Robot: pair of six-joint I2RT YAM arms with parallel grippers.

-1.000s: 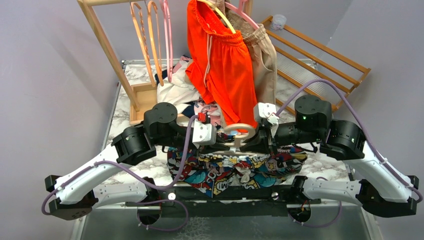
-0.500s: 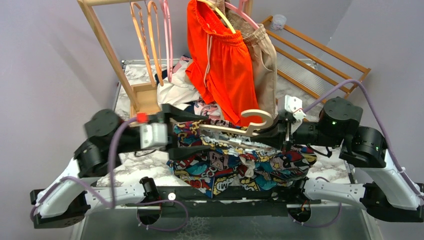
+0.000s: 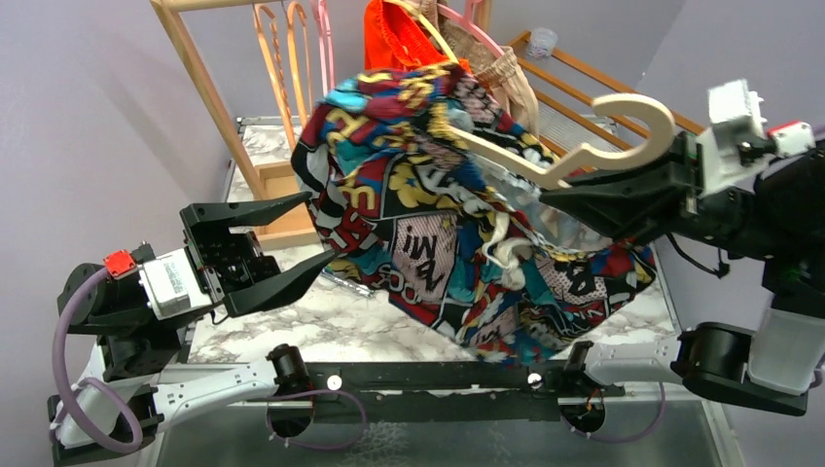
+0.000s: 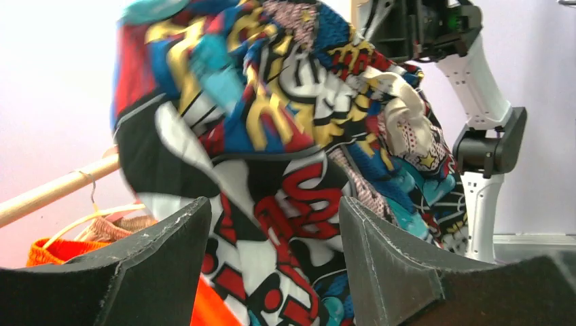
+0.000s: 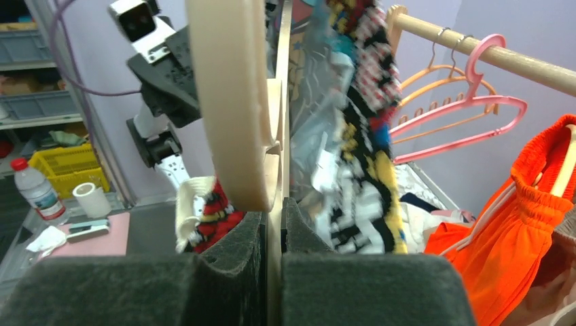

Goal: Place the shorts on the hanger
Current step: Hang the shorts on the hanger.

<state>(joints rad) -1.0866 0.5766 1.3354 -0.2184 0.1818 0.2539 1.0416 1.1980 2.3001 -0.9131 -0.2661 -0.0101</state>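
While right fingers (image 3: 623, 190) clamp the hanger (image 3: 584, 156), bunched comic-print shorts (image 3: 438, 233) drape over it; left fingers (image 3: 263, 209), at 9 o'clock, gape wide, empty.

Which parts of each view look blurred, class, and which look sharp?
Top external: the shorts are slightly motion-smeared, the left gripper crisp. Left wrist: the print's upper part is smeared, its fingers sharp. Right wrist: the hanger is soft so near the lens, the pink hangers sharp.
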